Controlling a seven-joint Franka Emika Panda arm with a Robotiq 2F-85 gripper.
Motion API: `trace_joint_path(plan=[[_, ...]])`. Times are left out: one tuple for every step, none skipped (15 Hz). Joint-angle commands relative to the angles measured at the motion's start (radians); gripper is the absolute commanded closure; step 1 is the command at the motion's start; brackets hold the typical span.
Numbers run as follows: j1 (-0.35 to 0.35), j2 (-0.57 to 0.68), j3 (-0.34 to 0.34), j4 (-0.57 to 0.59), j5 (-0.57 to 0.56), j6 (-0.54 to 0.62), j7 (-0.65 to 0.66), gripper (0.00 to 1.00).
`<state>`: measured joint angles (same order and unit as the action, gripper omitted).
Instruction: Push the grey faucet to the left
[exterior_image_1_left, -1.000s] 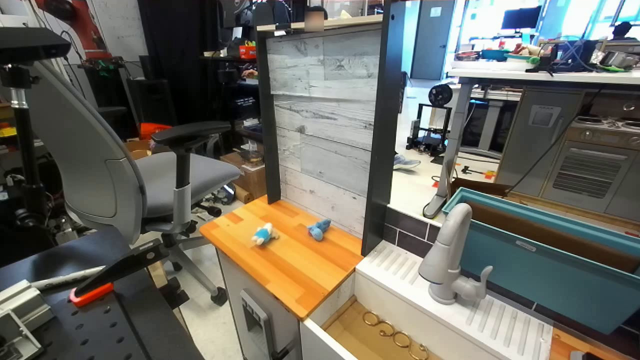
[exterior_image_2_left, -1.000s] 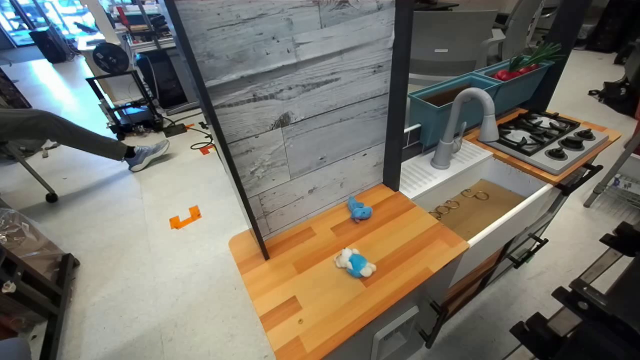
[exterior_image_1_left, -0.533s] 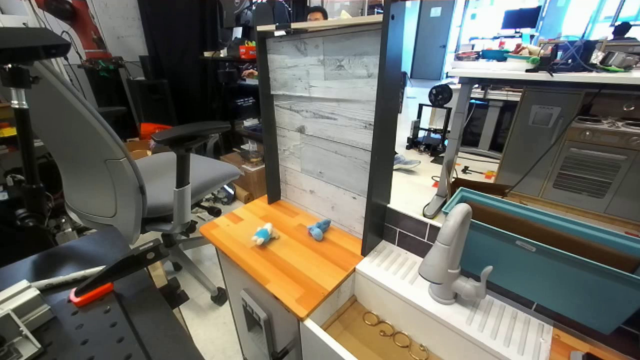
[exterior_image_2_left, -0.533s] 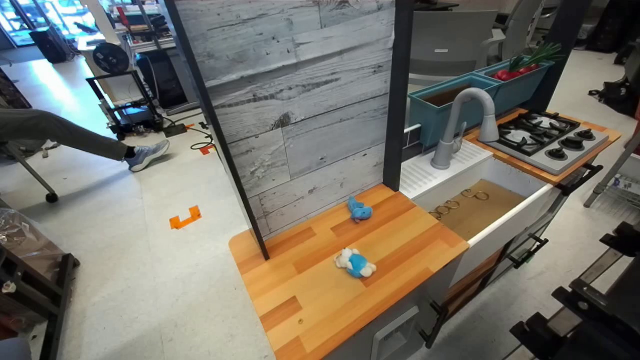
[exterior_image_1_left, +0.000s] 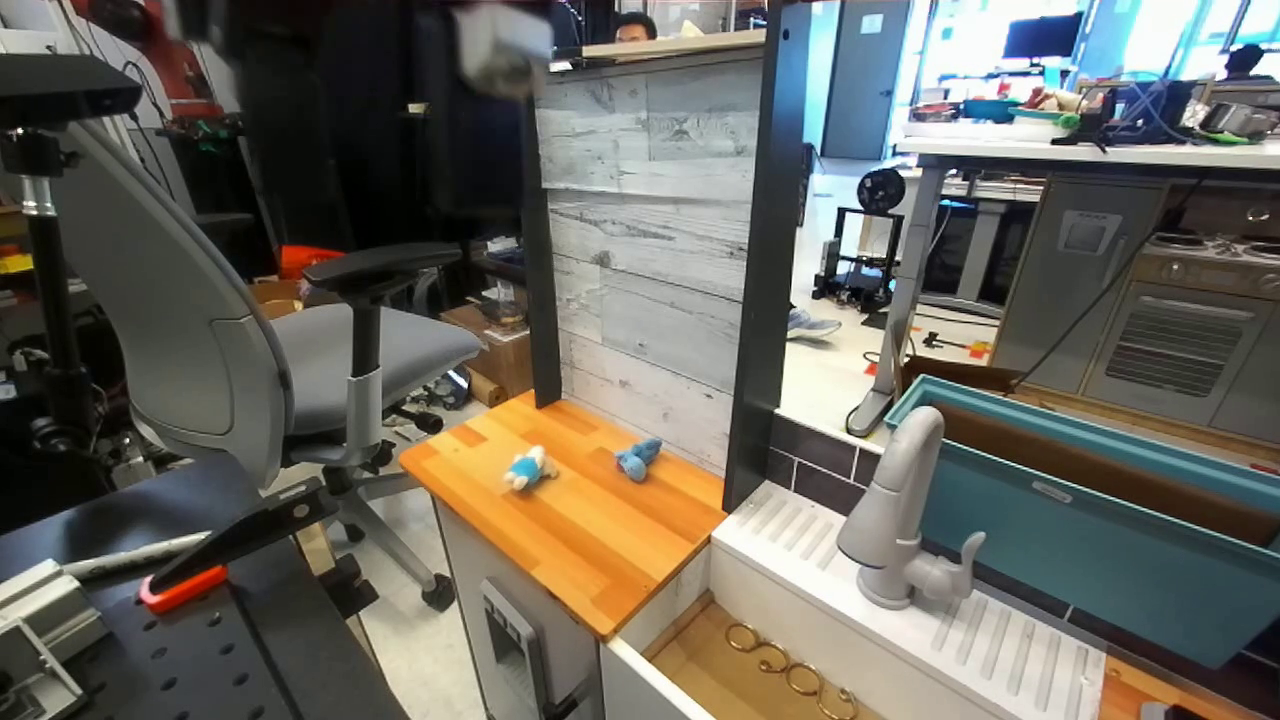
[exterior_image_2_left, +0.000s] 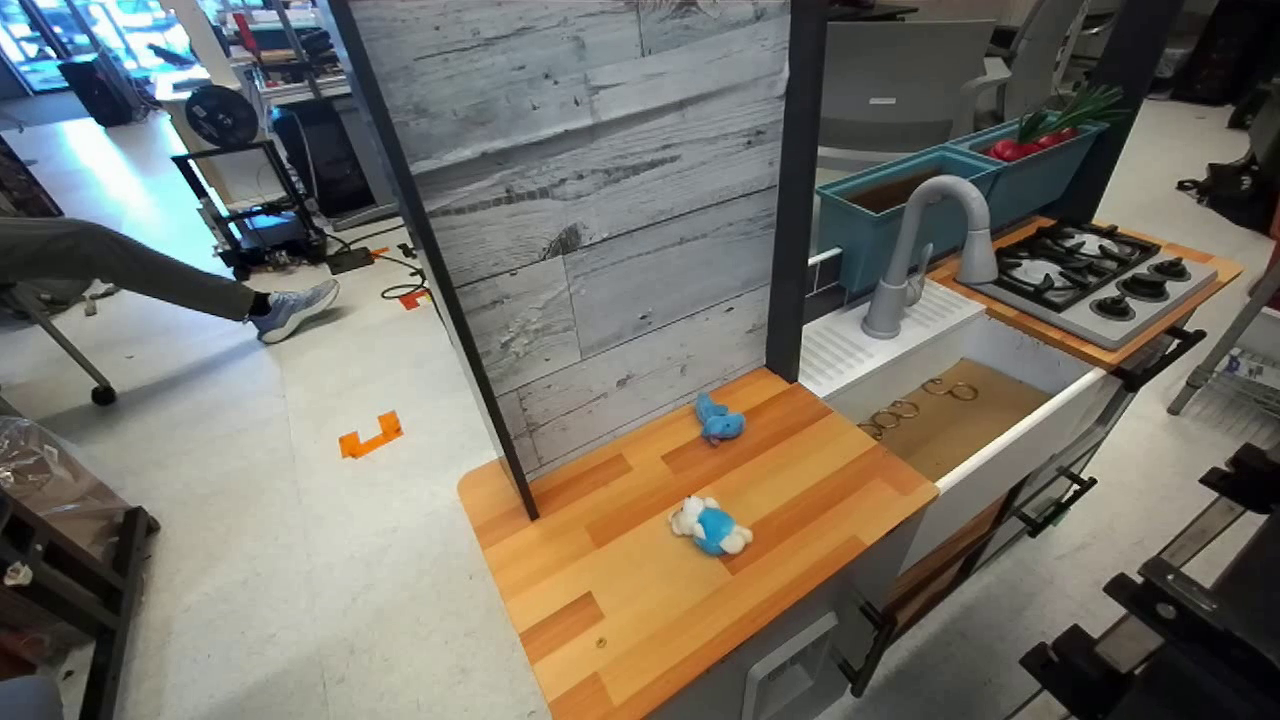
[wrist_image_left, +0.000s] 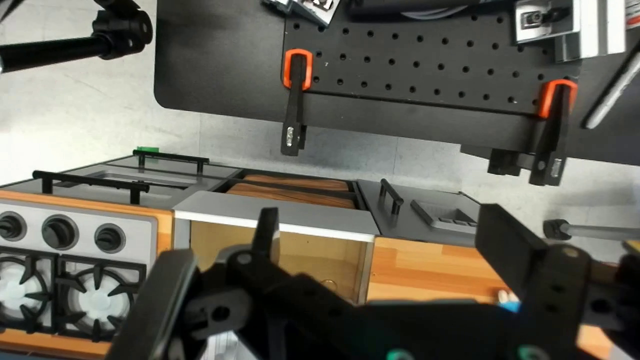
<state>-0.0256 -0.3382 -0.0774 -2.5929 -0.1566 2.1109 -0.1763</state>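
The grey faucet (exterior_image_1_left: 903, 510) stands upright on the white ridged sink ledge (exterior_image_1_left: 1000, 640). Its spout arches over the sink side, and its small handle sticks out at the base. It also shows in an exterior view (exterior_image_2_left: 905, 255), with the spout bent towards the stove. In the wrist view it is mostly or wholly hidden behind the gripper. My gripper (wrist_image_left: 375, 222) is open, its black fingers wide apart with nothing between them. The dark, blurred arm end (exterior_image_1_left: 480, 130) hangs high at the upper left in an exterior view, far from the faucet and not touching it.
Two small blue plush toys (exterior_image_1_left: 527, 468) (exterior_image_2_left: 720, 418) lie on the wooden counter (exterior_image_2_left: 620, 590). A tall wood-pattern panel (exterior_image_1_left: 650, 250) rises behind it. A teal planter (exterior_image_1_left: 1080, 530) stands behind the faucet. The sink (exterior_image_2_left: 1000, 425) holds brass rings. A stove (exterior_image_2_left: 1085, 275) adjoins it.
The arm has come into view at the upper left of an exterior view, blurred by motion. The faucet and the toys have not moved.
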Motion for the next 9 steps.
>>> trace_joint_path(plan=[[-0.035,0.254,0.001,0.128,-0.063,0.058,0.021,0.0],[-0.039,0.311,0.003,0.159,-0.075,0.068,0.03,0.0],[-0.043,0.37,0.004,0.19,-0.093,0.081,0.048,0.0],[-0.042,0.424,0.006,0.227,-0.114,0.081,0.067,0.0],[-0.039,0.483,0.005,0.262,-0.14,0.093,0.093,0.0],[-0.034,0.528,0.003,0.297,-0.158,0.091,0.11,0.0],[-0.031,0.577,-0.001,0.335,-0.172,0.086,0.121,0.0],[-0.029,0.621,-0.005,0.37,-0.179,0.09,0.13,0.0],[-0.032,0.669,-0.009,0.411,-0.172,0.085,0.131,0.0]])
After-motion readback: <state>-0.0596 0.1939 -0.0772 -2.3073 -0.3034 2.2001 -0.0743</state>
